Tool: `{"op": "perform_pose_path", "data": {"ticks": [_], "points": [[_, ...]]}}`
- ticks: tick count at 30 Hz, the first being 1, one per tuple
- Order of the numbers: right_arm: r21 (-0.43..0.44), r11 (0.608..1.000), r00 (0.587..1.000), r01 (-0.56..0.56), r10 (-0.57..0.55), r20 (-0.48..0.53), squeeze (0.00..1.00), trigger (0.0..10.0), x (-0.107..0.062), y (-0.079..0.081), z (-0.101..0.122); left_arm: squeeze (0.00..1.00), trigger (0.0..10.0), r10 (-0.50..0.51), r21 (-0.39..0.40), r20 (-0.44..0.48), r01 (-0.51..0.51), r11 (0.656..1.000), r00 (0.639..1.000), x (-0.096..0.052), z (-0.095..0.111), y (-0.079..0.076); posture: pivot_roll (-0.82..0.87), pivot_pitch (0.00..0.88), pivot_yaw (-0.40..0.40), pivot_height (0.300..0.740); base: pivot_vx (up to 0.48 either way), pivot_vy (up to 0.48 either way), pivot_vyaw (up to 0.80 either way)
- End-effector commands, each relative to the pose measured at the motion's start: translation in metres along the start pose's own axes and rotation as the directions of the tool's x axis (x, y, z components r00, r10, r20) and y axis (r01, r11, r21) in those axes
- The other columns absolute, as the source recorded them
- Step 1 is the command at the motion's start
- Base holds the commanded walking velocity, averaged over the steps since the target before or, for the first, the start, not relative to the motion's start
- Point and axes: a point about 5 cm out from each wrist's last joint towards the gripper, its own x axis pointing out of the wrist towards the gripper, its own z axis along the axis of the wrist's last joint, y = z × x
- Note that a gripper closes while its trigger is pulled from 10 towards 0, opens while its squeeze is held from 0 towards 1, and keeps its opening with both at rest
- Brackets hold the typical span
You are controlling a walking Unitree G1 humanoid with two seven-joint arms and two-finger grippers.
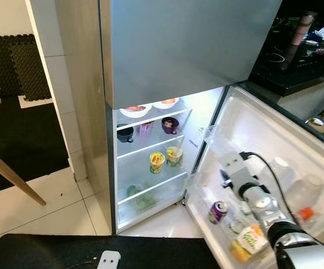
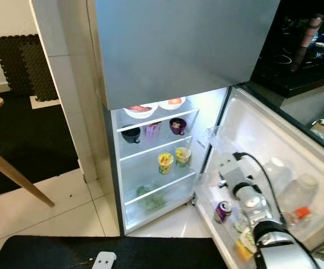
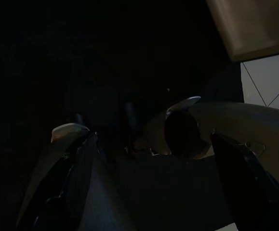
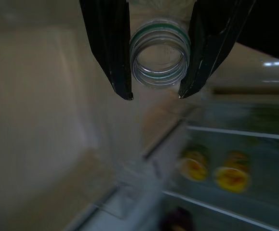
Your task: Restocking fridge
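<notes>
Right gripper [image 4: 154, 96]: fingers clamp 1 clear bottle [image 4: 159, 60] at fridge door [image 1: 273, 140]. Left gripper [image 3: 153, 159]: jaw state cannot be told.

Open fridge, 3 glass shelves [image 1: 150, 141] inside. Top shelf: 2 white bowls [image 1: 135, 110] w/ red-orange food. Mid shelf: dark mug [image 1: 125, 133], clear purple tumbler [image 1: 145, 130], purple cup [image 1: 170, 125]. Lower shelf: 2 yellow-lidded round tubs [image 1: 157, 162] side by side. Bottom drawer: greens, blurry. White door rack [image 1: 206, 216]: purple drink can [image 1: 217, 212], green-orange carton [image 1: 247, 241], clear plastic bottles [image 1: 303, 193].
</notes>
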Motion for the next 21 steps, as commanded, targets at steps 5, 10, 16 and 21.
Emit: {"op": "perform_pose_path", "data": {"ticks": [5, 10, 16, 21], "points": [[-0.002, 0.997, 0.996, 0.081, -0.081, -0.035, 0.00, 10.0, -0.004, -0.023, -0.007, 0.00, 10.0, -0.006, -0.011, -0.050, 0.006, 1.000, 0.999, -0.002, -0.014, -0.004, -0.08, 0.000, -0.125, 0.740, 0.000, 0.000, 0.00], [0.017, 1.000, 0.998, 0.012, -0.011, -0.067, 0.00, 10.0, -0.006, -0.004, -0.017, 0.00, 10.0, -0.009, -0.012, -0.050, 0.008, 1.000, 0.999, -0.001, -0.014, -0.005, -0.08, 0.000, -0.125, 0.740, 0.000, 0.000, 0.00], [0.053, 0.990, 0.973, -0.131, 0.138, -0.187, 0.00, 10.0, -0.024, 0.041, -0.053, 0.00, 10.0, -0.012, -0.012, -0.046, 0.011, 1.000, 0.999, 0.000, -0.014, -0.007, -0.08, 0.000, -0.124, 0.740, 0.000, 0.000, 0.00], [0.096, 0.973, 0.909, -0.208, 0.229, -0.347, 0.00, 10.0, -0.055, 0.071, -0.097, 0.00, 10.0, -0.007, -0.010, -0.046, 0.007, 1.000, 0.999, -0.001, -0.013, -0.004, -0.08, 0.000, -0.124, 0.740, 0.000, 0.000, 0.00]]}}
